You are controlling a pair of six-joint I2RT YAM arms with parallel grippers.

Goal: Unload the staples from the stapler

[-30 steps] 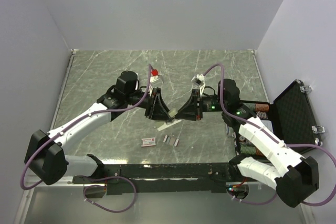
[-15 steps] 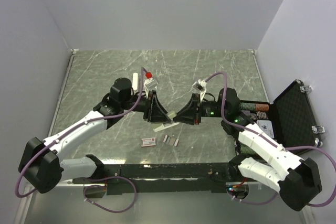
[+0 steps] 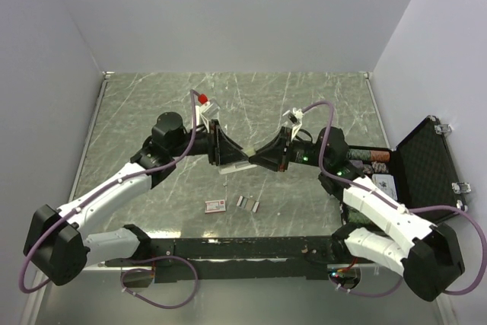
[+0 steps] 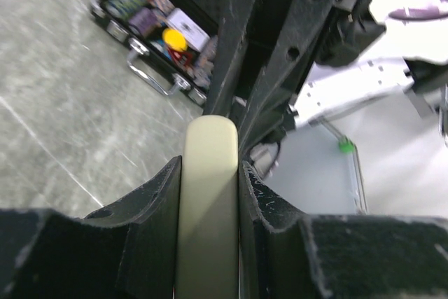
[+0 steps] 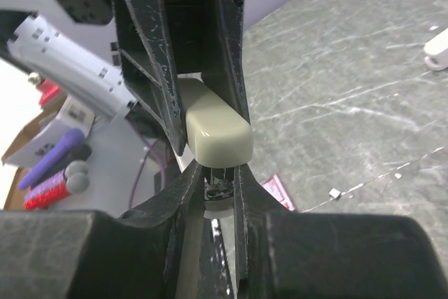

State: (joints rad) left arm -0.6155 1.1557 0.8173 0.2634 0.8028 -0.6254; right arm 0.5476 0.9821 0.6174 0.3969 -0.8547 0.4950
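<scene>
Pair has shifted slightly toward far wall; stapler (image 3: pixel 237 165) held off bench (image 3: pixel 137 104) looks flatter; L tool (image 3: pixel 227 156) pinches olive top; R tool (image 3: pixel 257 159) pinches underside; staples (image 3: pixel 246 202) lie below, so prob. unloaded.

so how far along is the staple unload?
Done: a few staples already lie on the table beside a red-and-white box. In hand: the left end effector clamps the stapler by its top, and the right end effector pinches its dark inner part. Left: can't see whether any remain inside; stapler not yet set down.
</scene>
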